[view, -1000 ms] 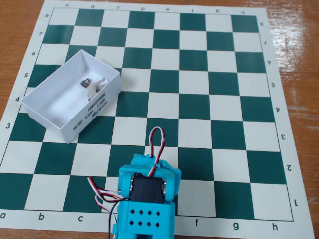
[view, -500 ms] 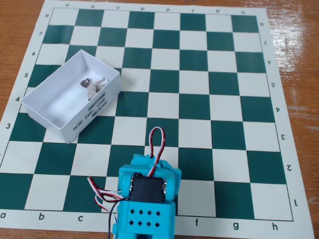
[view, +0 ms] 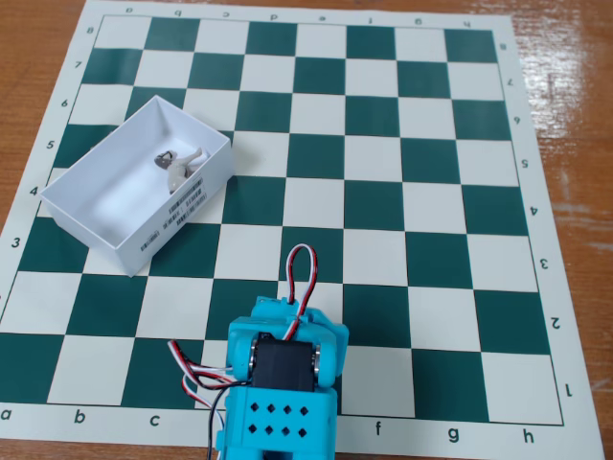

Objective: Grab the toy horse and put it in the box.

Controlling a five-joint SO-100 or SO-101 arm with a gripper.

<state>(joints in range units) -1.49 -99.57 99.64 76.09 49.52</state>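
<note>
The toy horse [view: 176, 168], small and whitish-grey with a darker head, lies inside the box [view: 113, 199] near its right end, in the fixed view. The white box sits at an angle on the left part of the chessboard, its black printed label on the long side facing the arm. The blue arm [view: 283, 383] is folded at the bottom centre, well away from the box. Only the arm's body, motor and cables show; its fingers are hidden, so the gripper itself is not visible.
A green-and-white chessboard mat [view: 421, 192] covers most of the wooden table [view: 575, 77]. Red, white and black cables [view: 303, 273] loop up from the arm.
</note>
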